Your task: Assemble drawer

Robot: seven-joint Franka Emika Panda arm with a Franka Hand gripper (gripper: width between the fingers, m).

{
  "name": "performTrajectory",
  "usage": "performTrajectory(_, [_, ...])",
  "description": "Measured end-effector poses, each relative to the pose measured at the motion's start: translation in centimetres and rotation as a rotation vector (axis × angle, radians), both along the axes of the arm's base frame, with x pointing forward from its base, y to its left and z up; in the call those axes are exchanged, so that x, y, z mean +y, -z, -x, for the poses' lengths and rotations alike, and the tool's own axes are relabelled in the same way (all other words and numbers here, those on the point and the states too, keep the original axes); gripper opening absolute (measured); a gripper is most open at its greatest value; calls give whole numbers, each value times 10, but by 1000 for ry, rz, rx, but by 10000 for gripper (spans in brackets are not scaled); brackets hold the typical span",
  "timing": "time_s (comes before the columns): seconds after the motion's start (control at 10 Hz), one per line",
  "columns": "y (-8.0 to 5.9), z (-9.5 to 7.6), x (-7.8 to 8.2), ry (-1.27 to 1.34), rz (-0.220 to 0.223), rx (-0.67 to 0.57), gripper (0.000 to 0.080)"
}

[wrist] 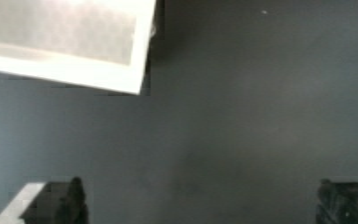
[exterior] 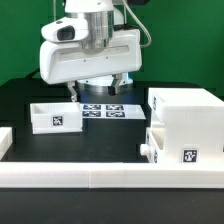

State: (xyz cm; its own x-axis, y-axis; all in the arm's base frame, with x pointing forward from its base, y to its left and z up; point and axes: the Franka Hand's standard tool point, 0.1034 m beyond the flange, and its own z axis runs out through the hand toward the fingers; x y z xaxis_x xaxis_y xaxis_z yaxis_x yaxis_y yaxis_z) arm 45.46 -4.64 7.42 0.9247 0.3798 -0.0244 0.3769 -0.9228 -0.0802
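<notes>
The large white hollow housing (exterior: 190, 118) stands on the black table at the exterior view's right, with a tag on its front. One shallow tray (exterior: 163, 143) sits low against its left front side. The other shallow tray (exterior: 55, 115) lies loose at the exterior view's left, its tag facing the camera. My gripper (exterior: 96, 88) hangs over bare table, in front of the marker board (exterior: 104, 109), between tray and housing. In the wrist view the gripper (wrist: 202, 205) is wide open with only bare black table between the fingers. A corner of a white tray (wrist: 69, 40) shows there.
Long low white border rails (exterior: 110, 180) run along the front edge and up the exterior view's left side (exterior: 4, 142). The table top is black, with a green wall behind.
</notes>
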Motion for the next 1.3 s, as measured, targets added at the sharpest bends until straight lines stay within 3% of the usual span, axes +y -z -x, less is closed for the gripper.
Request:
performTrajectory(0.1, [1, -3, -7, 10, 5, -21, 649])
performTrajectory(0.4, [7, 8, -33, 50, 31, -75, 649])
performTrajectory(0.6, [16, 29, -45, 72, 28, -71, 649])
performTrajectory(1.1, [16, 29, -40, 121, 37, -97, 649])
performTrajectory(1.3, [24, 54, -42, 163, 45, -106, 649])
